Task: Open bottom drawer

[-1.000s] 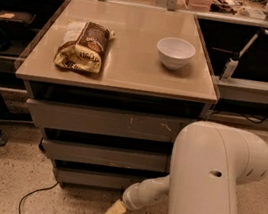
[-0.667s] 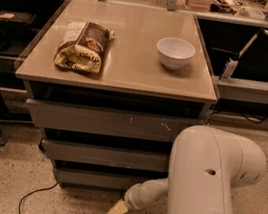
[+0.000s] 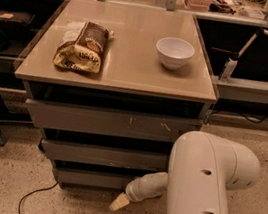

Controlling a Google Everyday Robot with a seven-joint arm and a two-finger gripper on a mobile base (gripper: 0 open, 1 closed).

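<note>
Camera view: plain grey bottom drawer point(image 3: 93, 178), hand point(image 3: 119, 203) just below

On the surface point(image 3: 129, 70) the bag point(image 3: 83, 46) lies at 9 o'clock and the bowl point(image 3: 174, 52) at 2 o'clock. Below, the hand point(image 3: 120, 203) sits just before the bottom drawer point(image 3: 92, 179), at its 5 o'clock.

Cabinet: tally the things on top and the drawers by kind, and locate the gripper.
Snack bag: 1
White bowl: 1
Drawers: 3 (top drawer, middle drawer, bottom drawer)
Total: 5
Gripper: low, just in front of the bottom drawer.
</note>
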